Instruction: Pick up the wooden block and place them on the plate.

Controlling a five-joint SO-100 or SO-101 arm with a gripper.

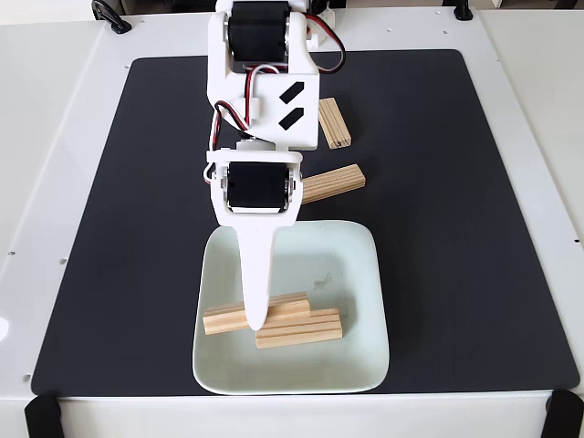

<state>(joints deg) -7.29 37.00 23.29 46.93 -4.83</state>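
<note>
The pale square plate (356,274) sits at the front middle of the black mat. Here are two wooden blocks: one (224,319) is at my gripper, within the plate's outline, the other (301,328) lies on the plate just in front and to the right. My white gripper (258,319) reaches down over the plate, its long finger (255,274) crossing the first block. The second jaw is hidden beneath it, so the grip cannot be read. Two more wooden blocks rest on the mat: one (336,181) just behind the plate, one (334,122) farther back beside the arm.
The black mat (456,228) covers most of the white table (55,182). The arm's body (265,82) stretches from the back edge toward the plate. Black clamps sit at the front corners (41,415).
</note>
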